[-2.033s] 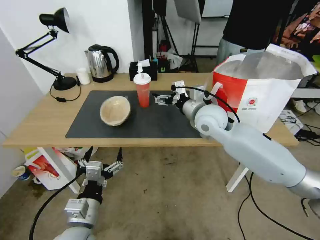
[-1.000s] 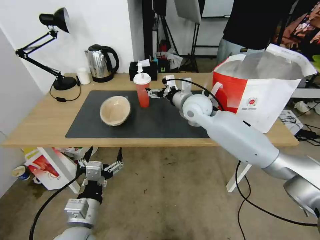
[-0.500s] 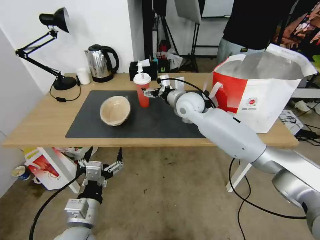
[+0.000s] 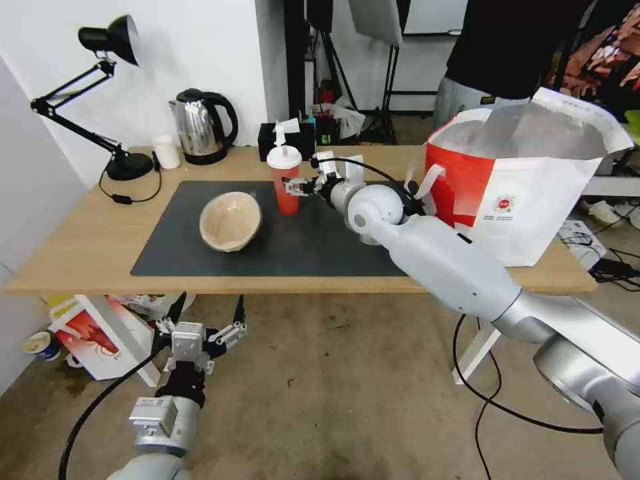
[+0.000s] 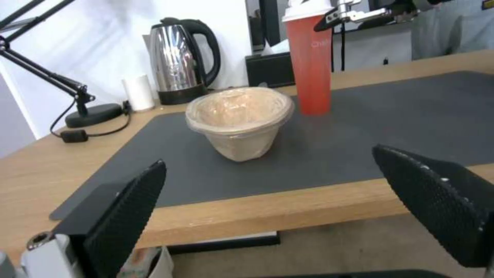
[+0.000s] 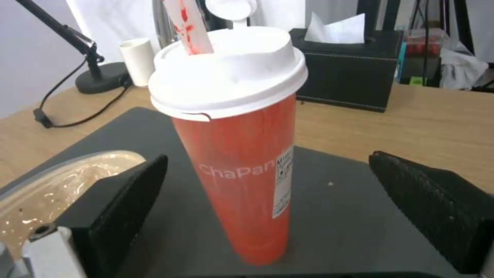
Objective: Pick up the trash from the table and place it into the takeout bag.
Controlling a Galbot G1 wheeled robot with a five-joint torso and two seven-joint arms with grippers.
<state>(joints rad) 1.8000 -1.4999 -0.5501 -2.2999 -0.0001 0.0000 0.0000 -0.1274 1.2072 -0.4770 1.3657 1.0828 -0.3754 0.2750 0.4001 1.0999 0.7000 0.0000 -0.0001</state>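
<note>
- From the head view, we see our right gripper [image 4: 293,187] reached out over the dark mat, level with the upper part of the red drink cup [image 4: 287,181], its fingers spread and just beside the cup, not closed on it. The tan paper bowl [image 4: 230,221] stands upright on the mat nearby, and the takeout bag [image 4: 527,180] stands open at the right end of the table [image 4: 80,247]. Our left gripper [image 4: 200,333] is parked in front of the table edge, a little above table height, fingers apart.
- In the left wrist view, the left gripper's pads [image 5: 123,216] stand wide apart and empty, with the bowl and the cup beyond them on the mat [image 5: 391,116].
- In the right wrist view, the cup [image 6: 242,162] stands upright between our open pads [image 6: 118,208]. We judge it tall, smooth, thin-walled and easy to tip, and its weight depends on contents we cannot see. We would squeeze the body below the lid [image 6: 229,81] gently, clear of the straw [image 6: 188,27].
</note>
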